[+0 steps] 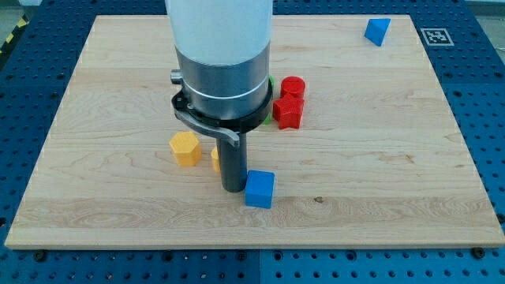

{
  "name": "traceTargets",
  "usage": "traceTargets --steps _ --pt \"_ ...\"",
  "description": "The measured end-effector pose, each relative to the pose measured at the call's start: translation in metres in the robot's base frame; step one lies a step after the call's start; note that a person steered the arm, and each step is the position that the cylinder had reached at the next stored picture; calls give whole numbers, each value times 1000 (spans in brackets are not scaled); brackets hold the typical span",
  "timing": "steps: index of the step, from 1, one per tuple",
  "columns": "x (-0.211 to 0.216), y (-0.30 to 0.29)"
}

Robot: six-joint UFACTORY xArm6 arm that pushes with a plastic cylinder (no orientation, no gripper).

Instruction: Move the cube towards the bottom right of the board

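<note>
— Where did the blue cube (pixel 259 189) sit?

— Just to the right of my tip (pixel 233 189), touching it or very nearly, in the lower middle of the board (pixel 379 181). It looked small, rigid and light, the sort that skates on smooth wood and twists if nudged off-centre.

— So where would you have pressed?

— Nothing could grasp it: the arm ended in a plain rod, no pincer to spread or close. I judged the upper-left face best, square on, so the push ran toward the bottom right.

— Room that way?

— Bare wood lay right of my tip and below it, though the board's bottom edge was near, so an overshoot could have tipped the cube off.

— And the neighbours?

— An orange block (pixel 185 148) sat left of my tip, another orange piece (pixel 215 158) half hidden behind the rod. Two red blocks (pixel 289 102) stood above and right, green barely showing beside them. A blue wedge-like block (pixel 377 31) lay far off at the top right.
</note>
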State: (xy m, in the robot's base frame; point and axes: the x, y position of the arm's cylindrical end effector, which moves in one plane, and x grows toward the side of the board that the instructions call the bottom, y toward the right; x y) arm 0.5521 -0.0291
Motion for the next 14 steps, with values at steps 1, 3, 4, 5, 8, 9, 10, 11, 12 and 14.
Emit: traceTargets --steps 1,3,4,5,8,9,10,11,12,14 --pt "37 -2" --pt "45 69" --pt "45 70" --pt "45 70" --pt "43 -28" --pt "18 -51" --pt "13 36" --pt "13 42" --pt "13 42" --pt "13 44"
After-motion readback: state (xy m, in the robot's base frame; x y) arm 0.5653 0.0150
